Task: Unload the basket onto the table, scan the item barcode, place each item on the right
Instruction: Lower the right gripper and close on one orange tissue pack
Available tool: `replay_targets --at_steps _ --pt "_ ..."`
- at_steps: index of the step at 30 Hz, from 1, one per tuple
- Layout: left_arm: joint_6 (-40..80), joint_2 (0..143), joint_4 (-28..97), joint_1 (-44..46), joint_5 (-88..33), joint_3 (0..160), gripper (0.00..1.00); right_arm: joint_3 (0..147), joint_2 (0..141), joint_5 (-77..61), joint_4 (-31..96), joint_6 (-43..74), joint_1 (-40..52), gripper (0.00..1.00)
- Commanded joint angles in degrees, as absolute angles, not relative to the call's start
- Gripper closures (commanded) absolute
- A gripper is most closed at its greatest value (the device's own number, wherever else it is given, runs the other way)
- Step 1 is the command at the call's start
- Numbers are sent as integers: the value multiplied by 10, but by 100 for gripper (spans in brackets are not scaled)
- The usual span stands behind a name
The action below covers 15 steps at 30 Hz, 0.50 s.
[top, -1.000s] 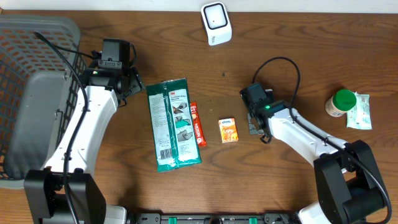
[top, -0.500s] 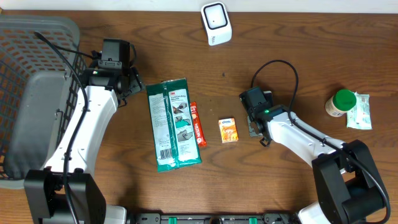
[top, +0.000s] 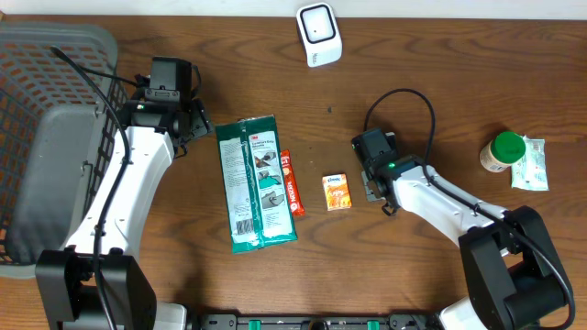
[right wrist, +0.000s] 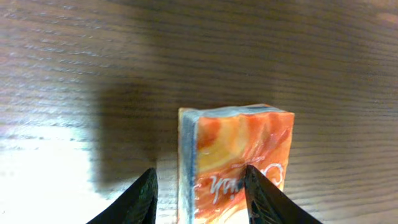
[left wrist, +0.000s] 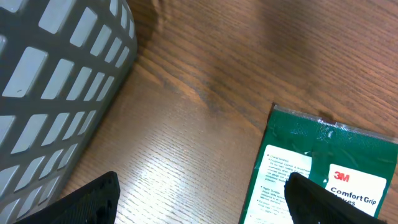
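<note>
A small orange tissue packet (top: 337, 192) lies flat on the wooden table, just left of my right gripper (top: 371, 186). In the right wrist view the packet (right wrist: 239, 155) lies straight ahead, and the right gripper (right wrist: 200, 196) is open. Its left finger stands apart from the packet's edge and its right finger overlaps the orange face. The white barcode scanner (top: 318, 34) stands at the back centre. My left gripper (top: 188, 122) hovers open at the top left corner of a green 3M package (top: 256, 181); its jaws (left wrist: 199, 202) hold nothing.
A red stick pack (top: 291, 182) lies against the green package's right side. A grey mesh basket (top: 46, 137) fills the left edge, its wall (left wrist: 56, 74) close to the left gripper. A green-lidded bottle (top: 503, 151) and a white pouch (top: 532, 165) sit at far right.
My right arm has edged slightly left toward the orange packet and its cable loop has shifted. The left arm and all the items have stayed put.
</note>
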<state>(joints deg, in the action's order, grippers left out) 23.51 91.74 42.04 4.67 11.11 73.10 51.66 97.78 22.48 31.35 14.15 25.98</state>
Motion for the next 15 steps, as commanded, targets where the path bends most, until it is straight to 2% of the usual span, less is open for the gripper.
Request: replay_targets --at_steps 1,5,11,15 --pt "229 917 422 47 121 734 15 553 981 225 333 125 274 60" --pt "229 917 422 47 121 734 15 580 981 227 368 126 274 60" --pt "229 917 422 47 121 734 15 584 981 227 401 126 274 69" --pt "229 917 422 47 121 734 15 583 981 227 413 133 274 69"
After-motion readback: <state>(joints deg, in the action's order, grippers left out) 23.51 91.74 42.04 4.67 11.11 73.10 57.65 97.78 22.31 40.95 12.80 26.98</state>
